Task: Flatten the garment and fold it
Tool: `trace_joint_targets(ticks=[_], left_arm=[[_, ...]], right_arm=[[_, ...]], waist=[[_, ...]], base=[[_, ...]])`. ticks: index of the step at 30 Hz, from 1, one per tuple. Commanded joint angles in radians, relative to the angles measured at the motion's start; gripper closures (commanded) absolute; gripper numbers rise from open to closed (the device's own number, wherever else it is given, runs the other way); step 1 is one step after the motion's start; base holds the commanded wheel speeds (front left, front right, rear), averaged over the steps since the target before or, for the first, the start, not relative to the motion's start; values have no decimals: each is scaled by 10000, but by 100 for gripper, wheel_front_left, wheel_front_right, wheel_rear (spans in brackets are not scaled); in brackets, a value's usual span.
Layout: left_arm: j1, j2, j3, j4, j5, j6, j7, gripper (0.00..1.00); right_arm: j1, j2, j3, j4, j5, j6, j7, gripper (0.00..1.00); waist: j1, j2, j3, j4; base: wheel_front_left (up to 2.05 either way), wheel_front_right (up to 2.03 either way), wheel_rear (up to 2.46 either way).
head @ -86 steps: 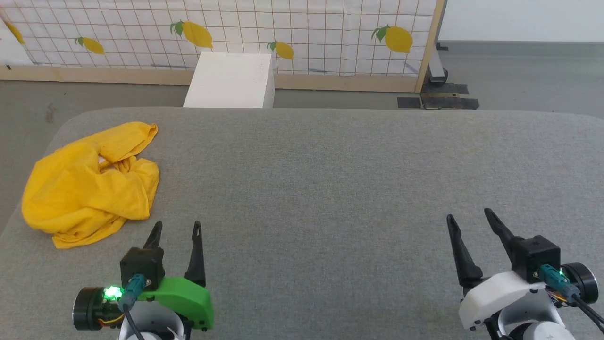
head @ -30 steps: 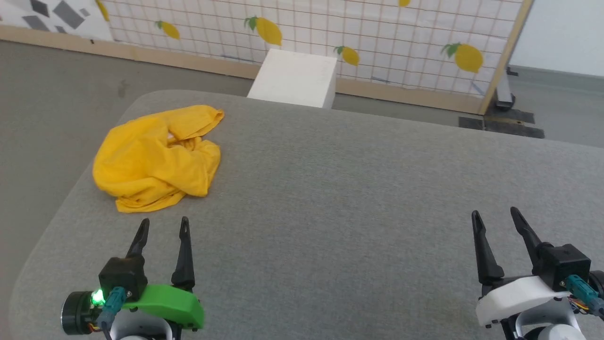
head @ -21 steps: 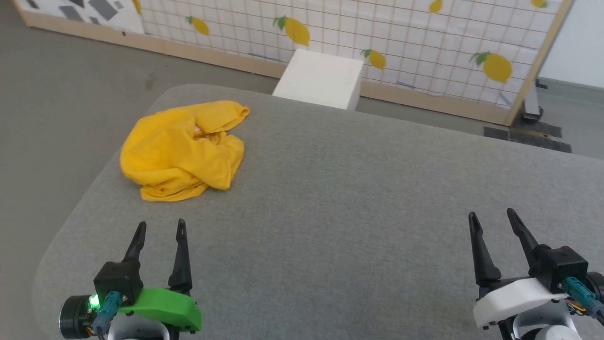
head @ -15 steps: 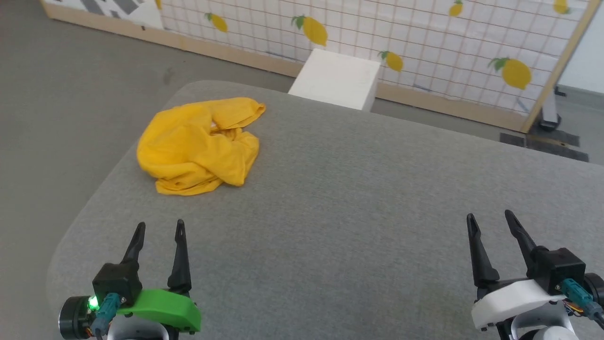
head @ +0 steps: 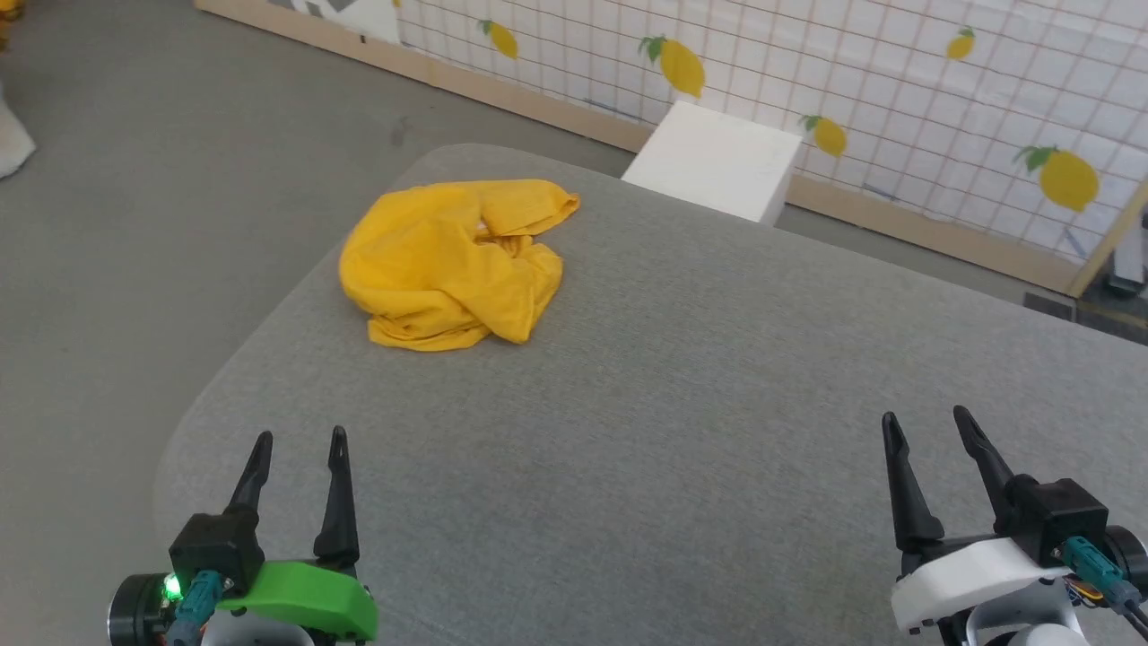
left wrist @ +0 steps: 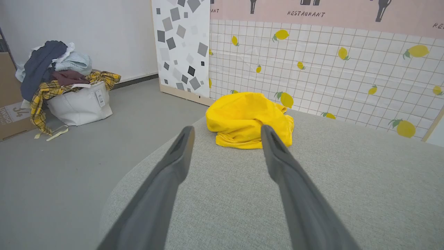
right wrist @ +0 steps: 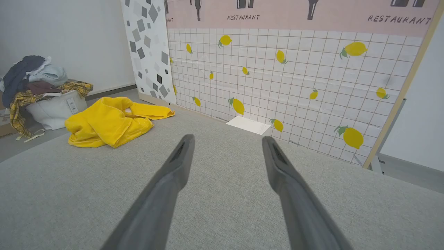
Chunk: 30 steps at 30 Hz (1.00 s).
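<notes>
- While I am watching through the head camera, the garment (head: 453,265) is lying crumpled in a yellow heap near the far left corner of the grey padded table (head: 682,404), with one flap reaching toward the far edge.
- It is lying apart from both grippers.
- I am seeing the left gripper (head: 300,435) over the table's near left, its jaws standing wide apart with nothing between them and its fingers pointing roughly toward the heap.
- I am seeing the right gripper (head: 924,414) at the near right, jaws likewise spread and empty, well apart from the garment.
- Beyond the far edge, a white box (head: 717,160) is standing against a lemon-print panel (head: 897,81).
- Through the left wrist camera, I am seeing a white basket (left wrist: 79,104) heaped with clothes, sitting on the floor (left wrist: 104,146).
</notes>
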Motion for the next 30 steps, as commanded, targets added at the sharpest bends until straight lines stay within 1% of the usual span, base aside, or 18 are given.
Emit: trace_joint_targets(ticks=[1, 12, 30], left_arm=[[157, 34, 57, 44, -88, -76, -102, 0], [255, 63, 163, 102, -185, -143, -329, 0], [200, 50, 237, 184, -453, -265, -699, 0]], right_arm=[[-151, 7, 15, 50, 76, -11, -122, 0], [-149, 8, 53, 274, 207, -13, -350, 0], [-307, 9, -187, 574, 238, -15, -721, 0]], waist=[[0, 0, -61, 225], [0, 0, -201, 743], [0, 0, -31, 1416]], base=[[0, 0, 0], [0, 0, 0], [0, 0, 0]])
